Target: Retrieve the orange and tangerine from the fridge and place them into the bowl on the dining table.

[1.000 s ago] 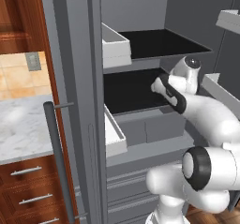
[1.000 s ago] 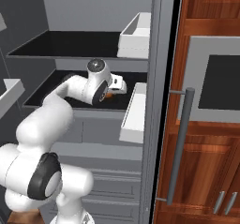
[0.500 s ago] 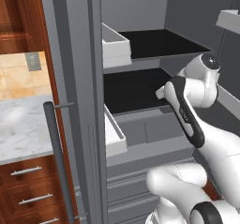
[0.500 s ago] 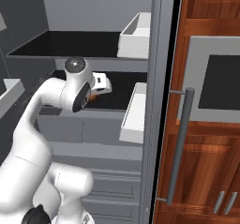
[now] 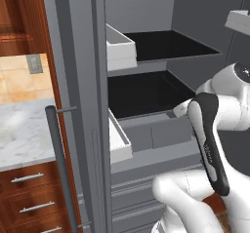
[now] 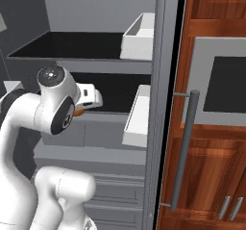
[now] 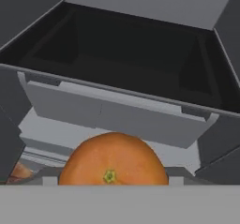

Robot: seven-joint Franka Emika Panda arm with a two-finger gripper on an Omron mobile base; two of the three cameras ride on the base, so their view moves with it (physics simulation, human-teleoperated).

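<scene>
A round orange fruit (image 7: 112, 162) with a small green stem spot sits at the bottom of the hand view, and my gripper (image 7: 112, 181) is shut on it. I take it for the orange; whether it is the tangerine instead I cannot tell. From the right base view a sliver of the fruit (image 6: 78, 112) peeks out under my white hand (image 6: 89, 98), which hangs in front of the lower black shelf (image 6: 113, 89) of the open fridge (image 5: 146, 88). That shelf (image 7: 126, 54) is bare. The bowl and the dining table are out of view.
White door bins (image 5: 119, 49) (image 5: 119, 142) hang on the left door, and others (image 6: 139, 31) (image 6: 137, 116) on the right door. Grey drawers (image 7: 112, 110) lie under the lower shelf. A marble counter with wooden drawers (image 5: 22, 134) is at left, a wall oven (image 6: 223, 84) at right.
My arm has drawn back out of the lower shelf, carrying the fruit toward the base; the elbow has moved back and down, out of the base views. The fridge has not moved.
</scene>
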